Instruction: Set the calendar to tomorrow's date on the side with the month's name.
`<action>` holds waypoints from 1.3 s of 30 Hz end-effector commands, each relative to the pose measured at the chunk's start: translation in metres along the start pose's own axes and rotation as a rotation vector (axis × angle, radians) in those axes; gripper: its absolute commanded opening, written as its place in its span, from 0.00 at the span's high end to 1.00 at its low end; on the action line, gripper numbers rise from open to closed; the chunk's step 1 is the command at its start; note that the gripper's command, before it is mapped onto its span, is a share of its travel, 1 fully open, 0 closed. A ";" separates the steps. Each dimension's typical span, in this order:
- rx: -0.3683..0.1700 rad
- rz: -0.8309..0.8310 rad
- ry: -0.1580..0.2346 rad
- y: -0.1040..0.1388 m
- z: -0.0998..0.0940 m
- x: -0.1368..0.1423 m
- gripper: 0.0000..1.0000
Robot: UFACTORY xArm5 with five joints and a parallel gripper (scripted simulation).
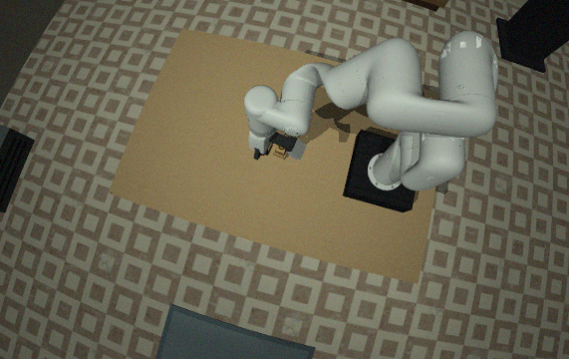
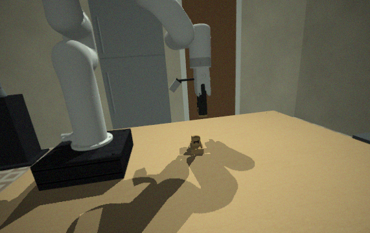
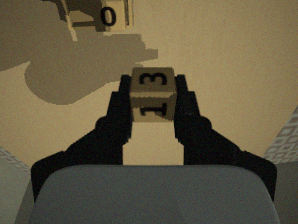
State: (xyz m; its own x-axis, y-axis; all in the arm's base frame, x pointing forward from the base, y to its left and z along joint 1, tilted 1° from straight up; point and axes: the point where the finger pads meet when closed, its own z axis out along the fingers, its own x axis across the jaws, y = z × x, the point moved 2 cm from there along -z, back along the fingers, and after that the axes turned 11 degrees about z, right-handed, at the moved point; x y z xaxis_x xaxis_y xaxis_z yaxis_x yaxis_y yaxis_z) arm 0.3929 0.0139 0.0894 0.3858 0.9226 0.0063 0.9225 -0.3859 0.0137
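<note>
My gripper is shut on a small wooden date cube. The cube shows a 1 on its upper face and a 3 on the face turned to the wrist camera. In the exterior view the gripper hangs well above the table, with the wooden tray on the table below it. In the wrist view the tray lies at the upper left and holds the other cube, which shows a 0. In the overhead view the tray peeks out beside the gripper.
The arm's black base block stands on the table to the right of the tray and also shows in the exterior view. A second black pedestal stands off the table at the left.
</note>
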 end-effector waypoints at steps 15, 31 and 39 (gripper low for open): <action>0.000 0.539 0.001 0.003 0.002 0.031 0.71; 0.002 1.020 0.001 0.003 0.005 0.060 0.71; 0.002 1.160 0.001 0.002 0.006 0.069 0.71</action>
State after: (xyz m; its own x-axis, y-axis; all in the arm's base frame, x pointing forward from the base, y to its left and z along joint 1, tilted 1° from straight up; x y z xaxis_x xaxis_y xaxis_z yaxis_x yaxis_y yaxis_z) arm 0.4188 0.0728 0.0831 0.9967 0.0803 0.0123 0.0804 -0.9968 -0.0011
